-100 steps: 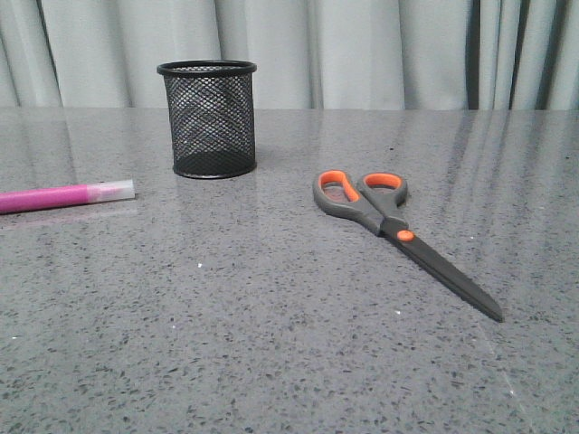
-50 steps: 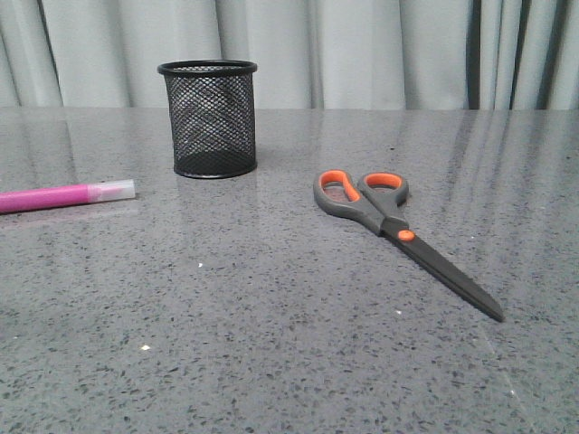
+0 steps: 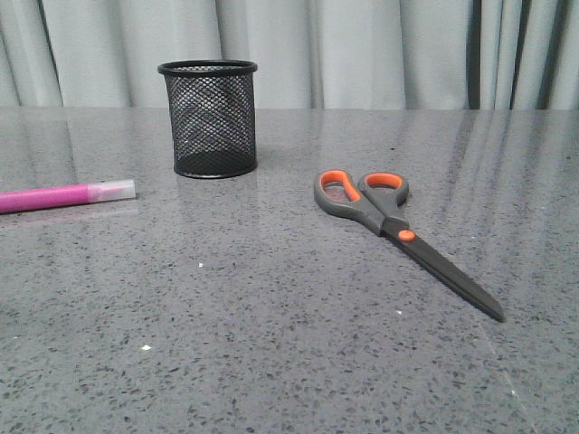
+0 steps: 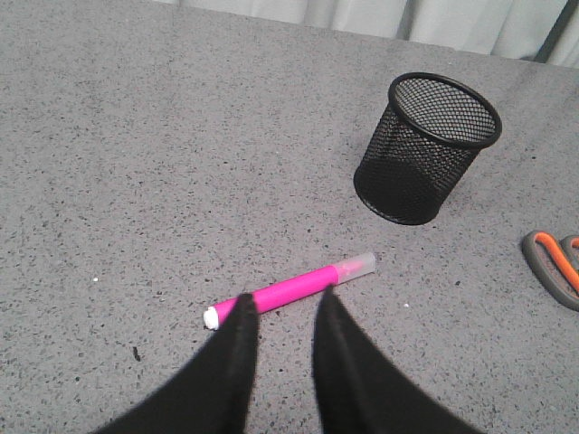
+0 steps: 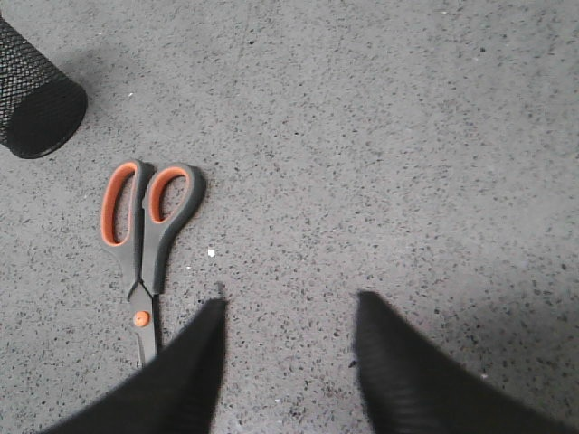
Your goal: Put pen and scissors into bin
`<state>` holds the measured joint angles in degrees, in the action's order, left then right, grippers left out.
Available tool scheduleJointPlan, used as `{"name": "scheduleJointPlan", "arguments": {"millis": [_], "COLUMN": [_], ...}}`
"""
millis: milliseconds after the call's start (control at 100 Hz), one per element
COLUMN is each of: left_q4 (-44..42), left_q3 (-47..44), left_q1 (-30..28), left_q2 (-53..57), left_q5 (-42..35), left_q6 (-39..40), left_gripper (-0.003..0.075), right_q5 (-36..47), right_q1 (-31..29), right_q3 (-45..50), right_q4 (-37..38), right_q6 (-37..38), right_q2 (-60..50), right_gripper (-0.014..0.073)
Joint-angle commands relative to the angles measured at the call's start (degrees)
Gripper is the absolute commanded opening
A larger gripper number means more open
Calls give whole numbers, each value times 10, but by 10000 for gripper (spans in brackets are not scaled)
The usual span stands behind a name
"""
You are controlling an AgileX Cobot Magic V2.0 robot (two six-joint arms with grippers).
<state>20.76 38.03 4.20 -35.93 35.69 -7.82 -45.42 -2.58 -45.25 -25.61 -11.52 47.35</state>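
- Front view: the bin (image 3: pixel 207 118) stands upright on the counter (image 3: pixel 271 344); pen (image 3: pixel 65 195) lies left of it, scissors (image 3: pixel 398 232) right.
- Left gripper (image 4: pixel 280 312) slightly open, empty, above the pen.
- Right gripper (image 5: pixel 288 316) wide open, empty.

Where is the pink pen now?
In the front view the pen lies flat at the table's left edge, left of the bin, not touching it.

One pen (image 3: pixel 63 195), one scissors (image 3: pixel 398 231), one bin (image 3: pixel 210 118), two pincers.
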Motion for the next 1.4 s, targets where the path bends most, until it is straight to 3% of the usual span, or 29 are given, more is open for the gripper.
{"name": "scheduleJointPlan", "arguments": {"millis": [0, 60, 300, 400, 660, 830, 1080, 1390], "left_q4": [20, 34, 93, 93, 93, 93, 93, 93], "left_q3": [21, 21, 38, 73, 201, 266, 317, 333], "left_q1": [2, 2, 2, 2, 2, 2, 2, 3], "left_q2": [-4, -6, -53, -98, -250, -342, -429, -505], "left_q5": [-37, -39, -15, 25, 192, 256, 273, 277], "left_q6": [-2, -10, -104, -143, -327, -437, -616, -662], "left_gripper": [267, 301, 300, 300, 300, 300, 300, 302], "right_q5": [25, 25, 22, 18, 10, 10, 10, 10], "right_q1": [-3, -3, -3, -3, -3, -3, -3, -3], "right_q3": [-27, -29, -32, -32, -32, -32, -32, -32], "right_q4": [-19, -19, -27, -27, -27, -27, -27, -27], "right_q6": [-10, -15, -32, -33, -38, -38, -39, -39], "right_q2": [7, 7, 8, 8, 8, 8, 8, 8], "right_gripper": [413, 412, 412, 412, 412, 412, 412, 412]}}
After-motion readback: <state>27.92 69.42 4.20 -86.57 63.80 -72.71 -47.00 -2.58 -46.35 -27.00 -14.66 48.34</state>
